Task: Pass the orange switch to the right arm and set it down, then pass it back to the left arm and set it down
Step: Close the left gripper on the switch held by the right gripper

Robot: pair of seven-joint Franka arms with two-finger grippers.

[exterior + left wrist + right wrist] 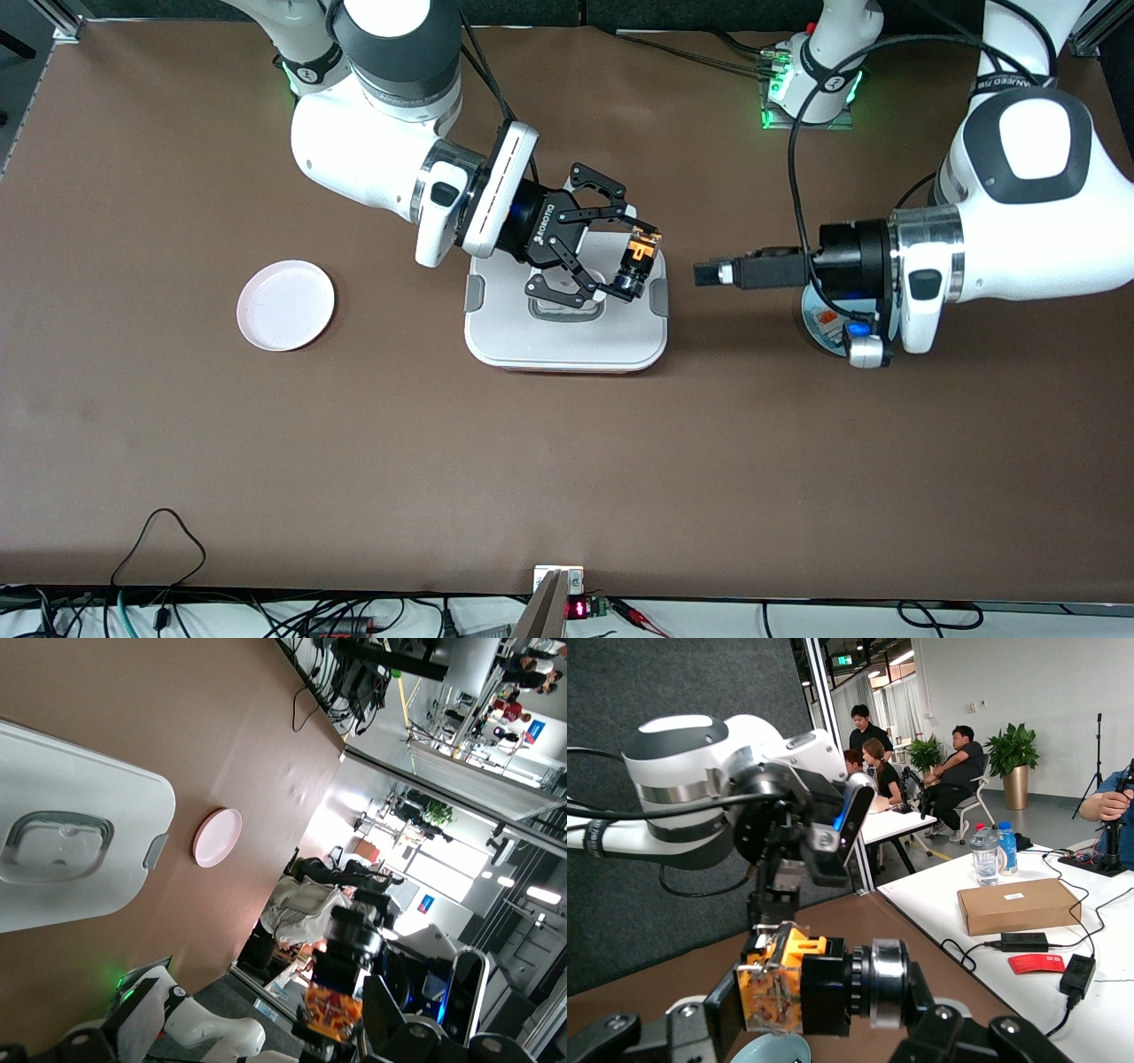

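My right gripper [638, 263] is shut on the orange switch [641, 252], a small black cylinder with a translucent orange end. It holds the switch in the air over the white lidded box [567, 341], at the edge toward the left arm's end. In the right wrist view the switch [780, 983] lies crosswise between the pads [722, 1020]. My left gripper [706, 273] hangs level over the bare table beside the box, pointing at the switch with a small gap. The left wrist view shows the switch [334, 1010] and the box [80, 877].
A pink plate [285, 305] lies on the table toward the right arm's end. A light blue plate [819, 310] with a small white-grey, red-topped block [828, 321] sits under the left wrist. Cables run along the table's nearest edge.
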